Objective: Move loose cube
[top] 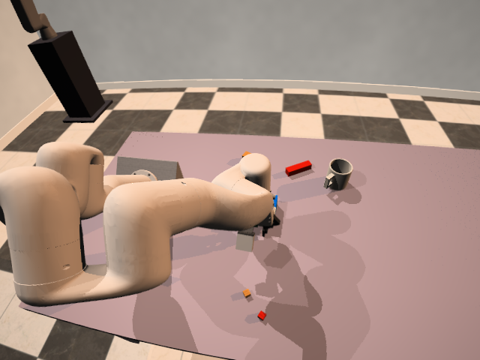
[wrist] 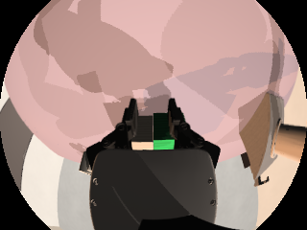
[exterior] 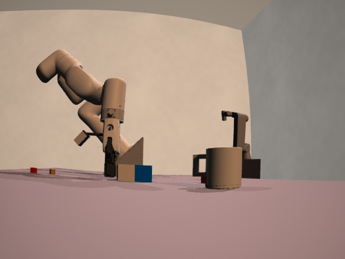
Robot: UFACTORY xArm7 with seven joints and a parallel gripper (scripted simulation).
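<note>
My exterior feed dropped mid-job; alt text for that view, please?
The claw reaches down to table level just left of a tan cube, which sits side by side with a blue cube. A brown mug stands further right.
</note>
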